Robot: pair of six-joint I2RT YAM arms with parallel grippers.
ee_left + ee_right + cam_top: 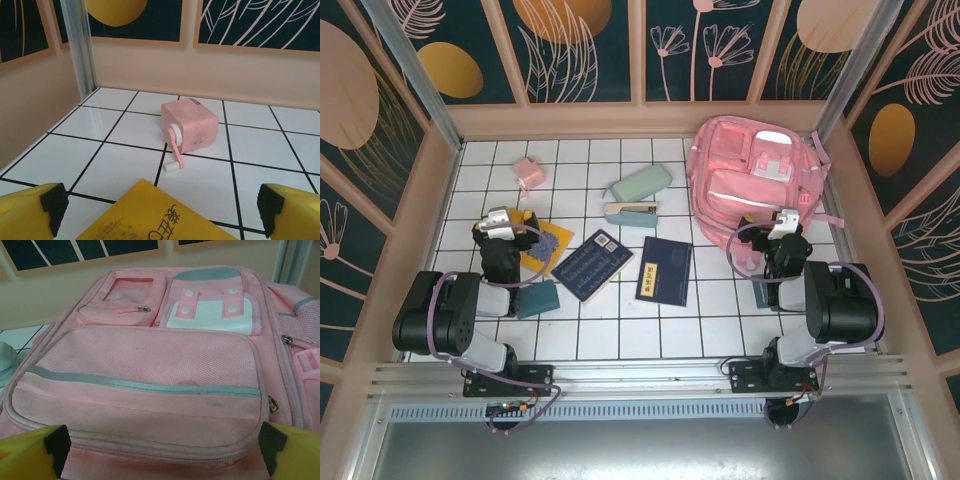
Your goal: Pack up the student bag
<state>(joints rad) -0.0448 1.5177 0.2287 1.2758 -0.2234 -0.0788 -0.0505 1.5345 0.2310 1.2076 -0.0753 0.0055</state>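
The student bag (752, 165), a large pink backpack, lies flat at the back right of the tiled table. In the right wrist view the student bag (150, 370) shows its front pockets, a teal strip and a white patch, with the zips drawn closed. My right gripper (785, 220) hovers at the bag's near edge, and its yellow fingers (55, 442) stand wide apart with nothing between them. My left gripper (508, 216) is open over the corner of a yellow book (150, 220), empty and facing a small pink crank sharpener (189, 125).
A green pencil case (640, 184) and a beige-and-teal case (631, 214) lie mid-table. Nearer me are a dark blue book (593, 264), a navy book (665, 270) and a teal book (537, 298). Peach walls enclose the table on three sides.
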